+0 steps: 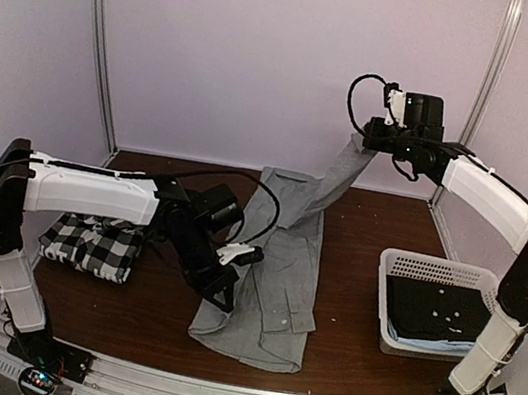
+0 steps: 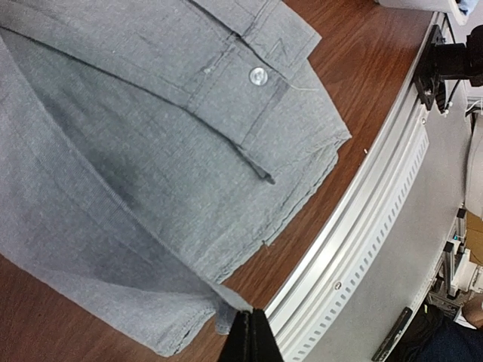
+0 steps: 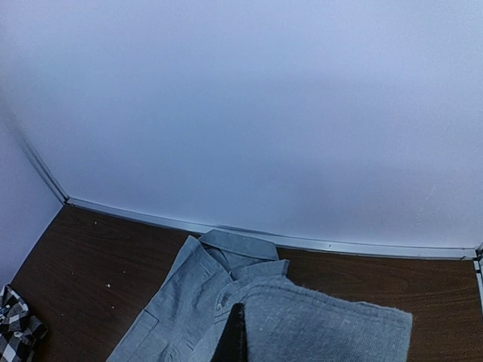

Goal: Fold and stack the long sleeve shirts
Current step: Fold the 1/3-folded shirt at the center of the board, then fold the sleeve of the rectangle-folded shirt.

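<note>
A plain grey long sleeve shirt [image 1: 284,262] lies lengthwise on the middle of the table, collar [image 3: 238,245] toward the back wall. My left gripper [image 1: 224,299] is low at its near left edge, shut on a corner of the hem [image 2: 226,302]. My right gripper [image 1: 367,139] is raised high at the back right and shut on the shirt's sleeve [image 1: 344,175], which hangs taut down to the shirt body. In the right wrist view the sleeve cloth [image 3: 332,328] drapes over the fingers [image 3: 235,335]. The black-and-white checked shirt [image 1: 94,245] lies folded at the left.
A white basket [image 1: 383,304] holding dark clothes stands at the right of the table. The metal rail [image 2: 355,226] runs along the near edge, close to the left gripper. The back wall stands just behind the shirt's collar.
</note>
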